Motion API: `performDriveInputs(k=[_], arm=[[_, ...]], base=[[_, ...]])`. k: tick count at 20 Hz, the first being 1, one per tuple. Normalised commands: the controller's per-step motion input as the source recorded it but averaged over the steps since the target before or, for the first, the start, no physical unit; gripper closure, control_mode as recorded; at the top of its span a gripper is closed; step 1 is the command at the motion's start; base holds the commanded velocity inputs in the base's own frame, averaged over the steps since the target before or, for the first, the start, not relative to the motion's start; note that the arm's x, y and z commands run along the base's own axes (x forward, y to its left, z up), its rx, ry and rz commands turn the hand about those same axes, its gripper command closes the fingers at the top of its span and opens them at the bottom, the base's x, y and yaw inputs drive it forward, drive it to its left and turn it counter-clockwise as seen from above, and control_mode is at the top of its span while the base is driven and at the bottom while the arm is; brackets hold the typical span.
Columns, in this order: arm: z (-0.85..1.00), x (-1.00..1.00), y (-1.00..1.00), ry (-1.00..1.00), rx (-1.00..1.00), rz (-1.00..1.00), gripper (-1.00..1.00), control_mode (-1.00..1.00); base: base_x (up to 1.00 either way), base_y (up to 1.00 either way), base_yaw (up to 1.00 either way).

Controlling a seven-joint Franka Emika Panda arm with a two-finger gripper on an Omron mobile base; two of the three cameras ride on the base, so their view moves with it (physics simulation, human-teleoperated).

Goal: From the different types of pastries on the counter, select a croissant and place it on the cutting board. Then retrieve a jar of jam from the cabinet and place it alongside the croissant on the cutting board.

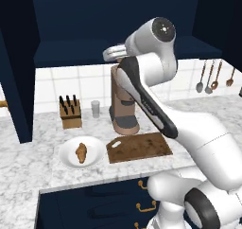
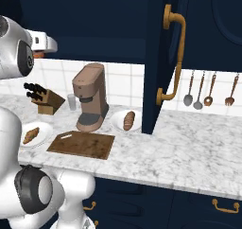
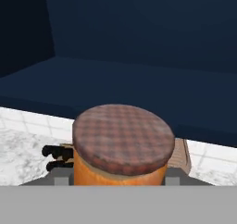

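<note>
the jar of jam (image 3: 119, 160), close in front of the hand, has a smooth orange body and a matt lid with a checked, cloth-like pattern. behind it the cabinet (image 3: 139, 42) looks matt navy, like painted wood. far below the hand, the counter (image 1: 28, 162) is white marble with grey veins, and the cutting board (image 1: 138, 147) is dark mottled wood. the plate (image 1: 97, 150) beside the board is smooth and white. the cabinet handle (image 2: 176, 57) looks like brass.
</note>
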Motion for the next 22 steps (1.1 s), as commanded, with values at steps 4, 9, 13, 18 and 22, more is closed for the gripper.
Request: performDriveInputs(k=[4, 9, 13, 18, 22], arm=[[0.06, -0.92, -0.36, -0.02, 0.02, 0.19, 1.00, -1.00], [0.00, -0.63, -0.42, 0.00, 0.03, 0.17, 1.00, -1.00], [0.00, -0.60, -0.18, 0.00, 0.04, 0.18, 1.00, -1.00], [-0.02, -0.42, 0.00, 0.04, 0.01, 0.06, 1.00, -1.00], [-0.24, -0.13, -0.34, 0.08, 0.00, 0.21, 1.00, -1.00]], base=[[0.00, 0.00, 0.00], [0.00, 0.00, 0.00], [0.00, 0.00, 0.00], [0.00, 0.00, 0.00], [0.00, 0.00, 0.00]])
